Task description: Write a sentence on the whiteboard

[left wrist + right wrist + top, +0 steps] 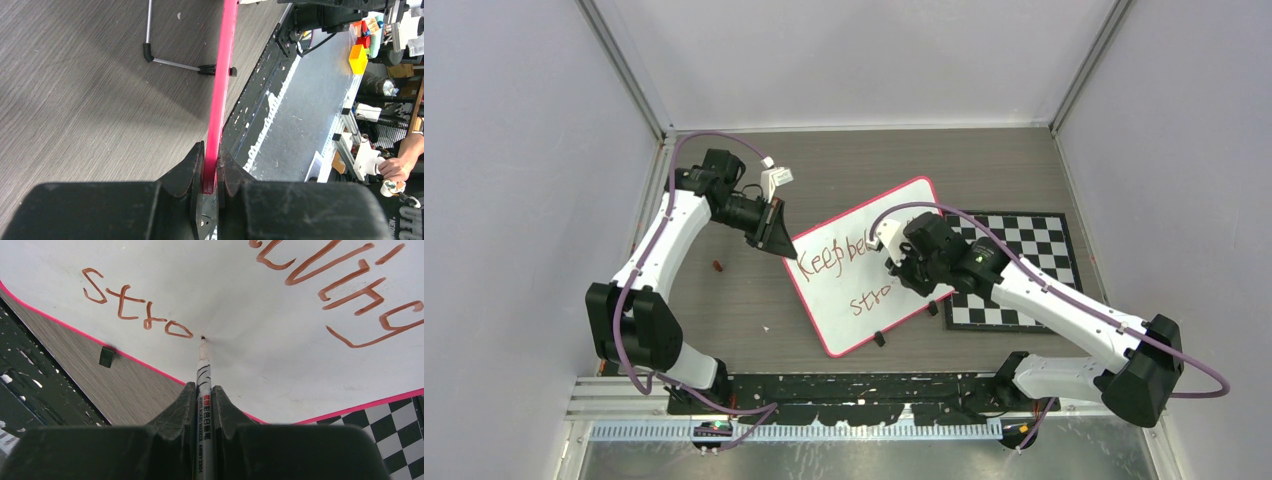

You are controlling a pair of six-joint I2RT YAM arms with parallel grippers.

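Top external view: the whiteboard [864, 305] is propped askew at a tilt over the table [724, 310] between the two arms, and its edge beyond the right tool [902, 268] is meeting the checkered board [1024, 270]. The left tool [789, 250] is gripping the whiteboard at its left corner. A small red object [717, 266] is lying on the table well to the left of that tool. Two black feet [879, 339] are showing along the board's near edge.

Left wrist view: the left tool's fingers are clamping together on the pink rim, which is appearing edge-on and running straight ahead from the fingertips. A grey wire leg [170, 62] with black ends is standing ahead of the tool, left of the rim.

Right wrist view: the right tool's fingers are pressing together on a white board marker [204, 372], whose barrel is projecting forward from between them. The marker tip [202, 338] is touching the white surface directly ahead of the tool. The sentence [839, 255] is appearing in brownish-red strokes: its lower line is reading "stro" and ending just left of the tip, while the last letters of its upper line are lying ahead and to the right. From above, the upper line is beginning "Keep be", and the right arm is hiding the rest of it.
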